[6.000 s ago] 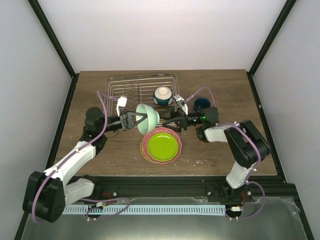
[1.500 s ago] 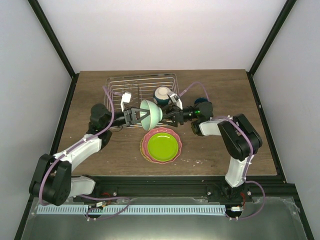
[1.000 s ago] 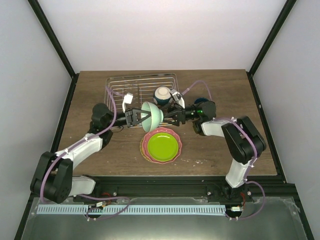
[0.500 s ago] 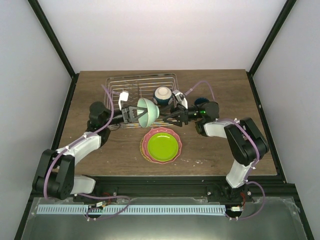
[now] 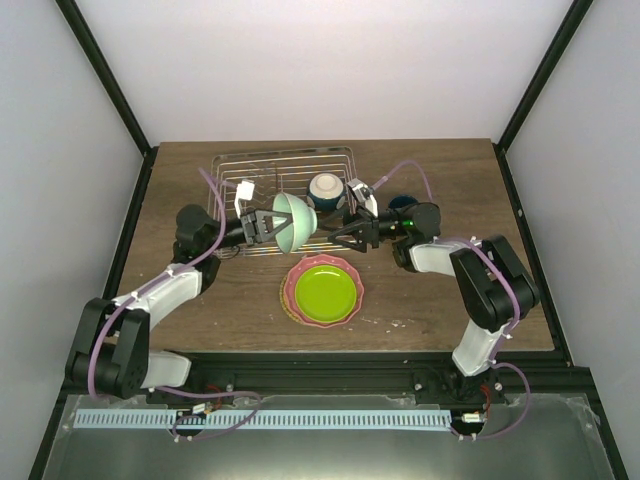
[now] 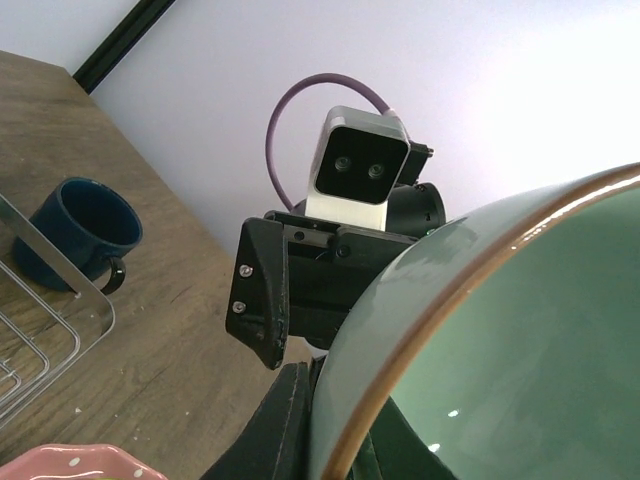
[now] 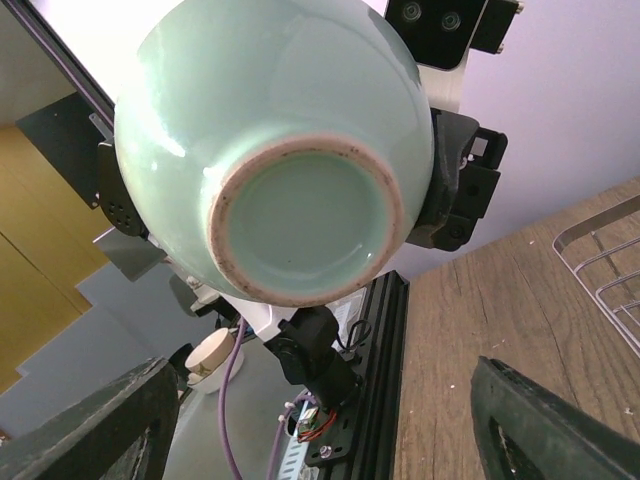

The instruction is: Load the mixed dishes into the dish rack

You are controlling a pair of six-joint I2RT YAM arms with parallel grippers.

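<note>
The dish rack (image 5: 285, 178) sits far back on the table. Nearer, the pink scalloped plate (image 5: 289, 296) carries the lime-green plate (image 5: 322, 290). Above the rack's near edge the left gripper (image 5: 266, 227) pinches the pale mint bowl (image 5: 293, 222) by its rim, held on edge. The right gripper (image 5: 338, 232) gapes wide at the bowl's foot. A cream bowl (image 5: 325, 188) rests in the rack, and the dark blue mug (image 5: 402, 205) stands just right of it.

The cream bowl (image 5: 326, 188) blocks the right side of the dish rack (image 5: 285, 152), whose left side appears open.

The wooden table (image 5: 455, 185) bears the dish rack (image 5: 262, 172), pink plate (image 5: 289, 297) and blue mug (image 5: 403, 205).
</note>
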